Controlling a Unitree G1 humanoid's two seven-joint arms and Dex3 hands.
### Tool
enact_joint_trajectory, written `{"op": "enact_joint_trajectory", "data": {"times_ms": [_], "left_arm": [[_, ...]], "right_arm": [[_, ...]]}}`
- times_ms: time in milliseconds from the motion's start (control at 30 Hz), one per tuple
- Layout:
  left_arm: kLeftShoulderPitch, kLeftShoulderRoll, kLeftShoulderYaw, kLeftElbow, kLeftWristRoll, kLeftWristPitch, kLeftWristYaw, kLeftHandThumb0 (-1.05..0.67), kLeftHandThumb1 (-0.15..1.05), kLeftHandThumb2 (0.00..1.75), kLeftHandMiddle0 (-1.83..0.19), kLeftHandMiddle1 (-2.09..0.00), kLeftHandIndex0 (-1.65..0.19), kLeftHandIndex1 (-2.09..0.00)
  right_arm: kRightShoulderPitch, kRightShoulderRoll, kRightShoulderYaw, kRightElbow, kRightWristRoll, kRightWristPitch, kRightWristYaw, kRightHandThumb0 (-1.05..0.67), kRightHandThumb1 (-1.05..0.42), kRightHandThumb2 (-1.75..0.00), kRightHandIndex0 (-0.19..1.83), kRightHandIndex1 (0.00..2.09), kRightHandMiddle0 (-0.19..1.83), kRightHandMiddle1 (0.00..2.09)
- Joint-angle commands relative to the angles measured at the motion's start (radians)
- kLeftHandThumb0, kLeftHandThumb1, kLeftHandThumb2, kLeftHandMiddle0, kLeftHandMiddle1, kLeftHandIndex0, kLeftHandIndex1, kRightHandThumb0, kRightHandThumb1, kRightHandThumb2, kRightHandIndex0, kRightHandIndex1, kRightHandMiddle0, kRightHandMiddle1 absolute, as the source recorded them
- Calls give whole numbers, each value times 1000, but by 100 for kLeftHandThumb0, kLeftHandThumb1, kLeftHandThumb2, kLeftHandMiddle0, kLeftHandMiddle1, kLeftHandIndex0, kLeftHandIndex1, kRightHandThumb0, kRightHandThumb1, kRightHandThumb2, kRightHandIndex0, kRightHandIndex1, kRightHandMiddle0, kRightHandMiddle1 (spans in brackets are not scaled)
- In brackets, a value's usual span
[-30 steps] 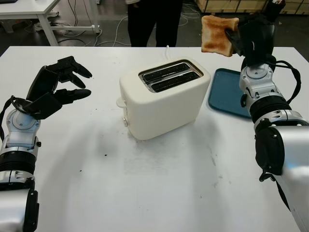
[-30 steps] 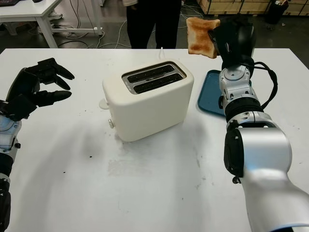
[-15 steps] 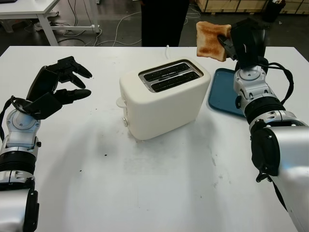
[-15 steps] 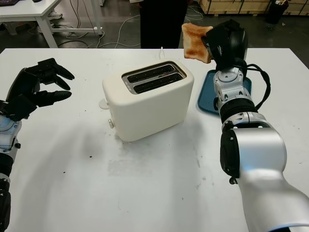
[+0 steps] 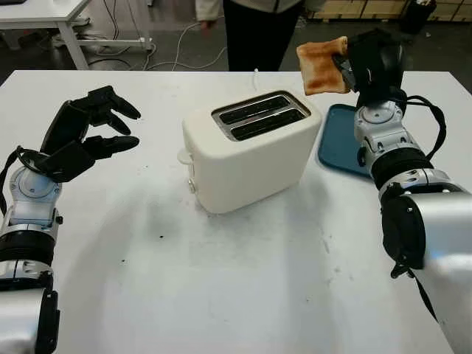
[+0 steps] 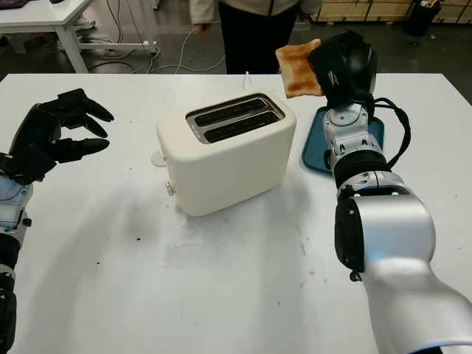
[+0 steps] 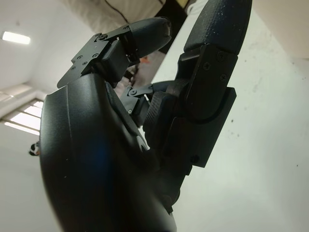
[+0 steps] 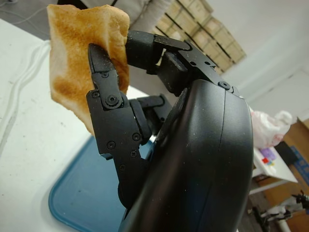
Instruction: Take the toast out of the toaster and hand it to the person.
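My right hand (image 5: 346,65) is shut on a browned slice of toast (image 5: 321,67), held in the air above the far right corner of the white toaster (image 5: 247,151) and tipped toward the table's far edge. The toast (image 8: 82,53) sits pinched between black fingers (image 8: 108,104). Both slots of the toaster (image 6: 225,151) look dark and hold nothing I can see. A person (image 5: 254,26) in dark trousers and a light top stands beyond the far edge, one hand (image 5: 203,22) hanging at the side. My left hand (image 5: 85,136) is open above the table's left side.
A blue tray (image 5: 341,144) lies on the white table (image 5: 243,287) right of the toaster, under my right forearm. A white cable (image 5: 257,75) leaves the toaster's back. Another white table (image 5: 51,15) stands at the far left, with cables on the floor.
My right hand has carried the toast left and a little lower, turning it flatter. The person has stepped to the right, with the light top and a hand coming into view. The left hand has stayed put.
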Motion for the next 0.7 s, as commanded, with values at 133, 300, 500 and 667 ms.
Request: {"op": "enact_joint_trajectory", "data": {"times_ms": [133, 300, 500, 667], "left_arm": [[5, 2, 0, 0, -8, -7, -1, -105, 92, 2, -62, -127, -51, -116], [5, 1, 0, -2, -9, -6, -1, -105, 92, 2, -62, -127, -52, -116], [8, 2, 0, -5, -6, -6, 2, -105, 92, 2, -63, -127, -52, -116], [8, 1, 2, -2, -12, -7, -2, -105, 92, 2, -62, -127, -51, -116]], "right_arm": [[-18, -4, 4, 10, -8, 15, -10, -32, -92, -7, 80, 175, 73, 174], [-14, -5, 5, 8, -13, -2, -1, -30, -92, -12, 81, 175, 75, 174], [-16, 4, -15, 7, 5, -11, -9, -28, -92, -7, 91, 175, 77, 174], [-17, 5, -9, 7, -2, -6, -10, -30, -92, -10, 89, 175, 77, 175]]}}
